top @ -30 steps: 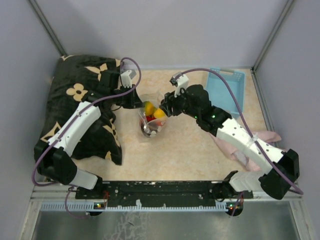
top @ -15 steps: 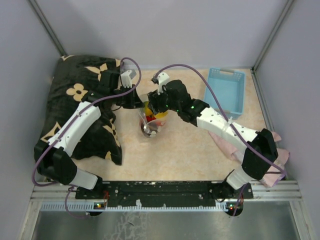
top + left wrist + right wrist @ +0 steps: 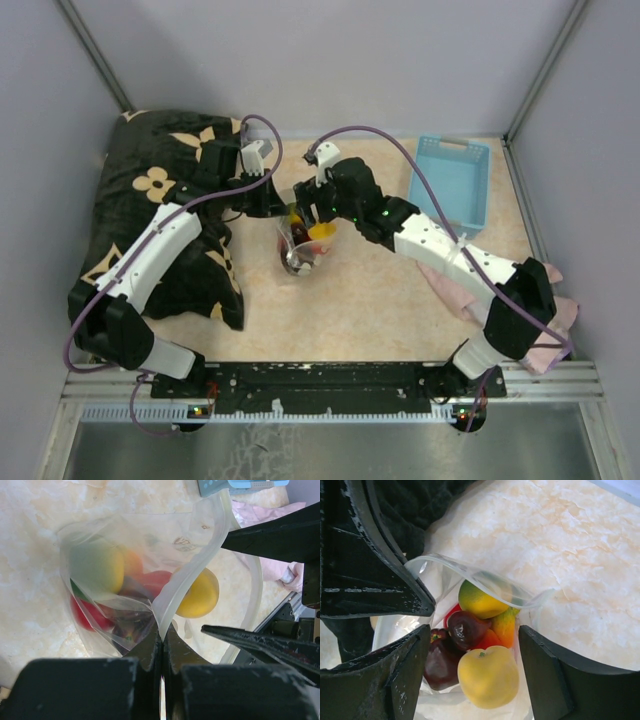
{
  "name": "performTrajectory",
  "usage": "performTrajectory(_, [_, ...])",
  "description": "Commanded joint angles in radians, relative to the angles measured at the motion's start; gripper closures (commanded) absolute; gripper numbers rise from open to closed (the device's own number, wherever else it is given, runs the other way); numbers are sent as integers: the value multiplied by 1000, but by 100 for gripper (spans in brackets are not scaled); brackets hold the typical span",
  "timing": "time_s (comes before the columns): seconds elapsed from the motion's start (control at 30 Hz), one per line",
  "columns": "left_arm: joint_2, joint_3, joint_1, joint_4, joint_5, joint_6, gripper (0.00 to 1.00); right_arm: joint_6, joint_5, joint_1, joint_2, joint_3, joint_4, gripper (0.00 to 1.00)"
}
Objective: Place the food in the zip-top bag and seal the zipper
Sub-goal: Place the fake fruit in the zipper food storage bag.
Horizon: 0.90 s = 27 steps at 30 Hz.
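Table (image 3: 380,290): a pale marbled top, on which a black floral pillow (image 3: 150,190), a light blue basket (image 3: 455,180) and a pink cloth (image 3: 545,300) are seen around the work.
Bag (image 3: 150,575): held upright at mid-table, just right of the pillow, its mouth gaping between the two arms.
Left gripper (image 3: 161,645): clenched on the near lip of the bag, by which the mouth is kept up.
Right gripper (image 3: 475,670): jaws spread wide over the mouth, a yellow fruit (image 3: 487,676) lying free between them, gripped by neither.
Food (image 3: 472,625): green-yellow, yellow, orange, red and maroon pieces already inside.
Zipper (image 3: 480,577): unsealed, bowed open.
Step in hand: the filling is judged nearly done, a maroon piece having just been dropped in.
Next move: the right arm is to be drawn clear, and the lips brought together and pressed along the strip.
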Motion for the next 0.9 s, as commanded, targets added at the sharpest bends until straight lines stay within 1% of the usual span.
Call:
performTrajectory(0.0, [-34, -3, 3, 26, 18, -2, 100, -8, 108, 5, -91, 24, -53, 31])
performTrajectory(0.1, [-34, -3, 3, 25, 17, -2, 100, -13, 176, 5, -124, 7, -86, 33])
performTrajectory(0.23, [-32, -4, 3, 25, 15, -2, 100, -18, 206, 5, -163, -25, -93, 36])
performTrajectory(0.37, [-31, -4, 3, 24, 15, -1, 100, -11, 249, 4, -155, -48, -107, 39])
performTrajectory(0.57, [-34, -4, 3, 25, 13, -2, 100, 4, 255, 3, -99, -75, -83, 50])
performTrajectory(0.6, [-34, -3, 2, 25, 14, -2, 100, 4, 260, 3, -85, -72, -85, 53])
performTrajectory(0.63, [-34, -4, 2, 25, 13, -2, 100, 3, 264, 2, -73, -67, -92, 59])
performTrajectory(0.67, [-34, -4, 2, 24, 14, -1, 100, 1, 270, 2, -63, -57, -99, 66])
performTrajectory(0.73, [-35, -4, 3, 25, 14, -3, 100, -7, 289, 3, -56, -34, -117, 76])
performTrajectory(0.83, [-42, -3, 2, 24, 15, -3, 100, -40, 308, 2, -64, 12, -127, 99])
performTrajectory(0.87, [-43, -2, 3, 24, 15, -4, 100, -55, 310, 3, -63, 37, -136, 100])
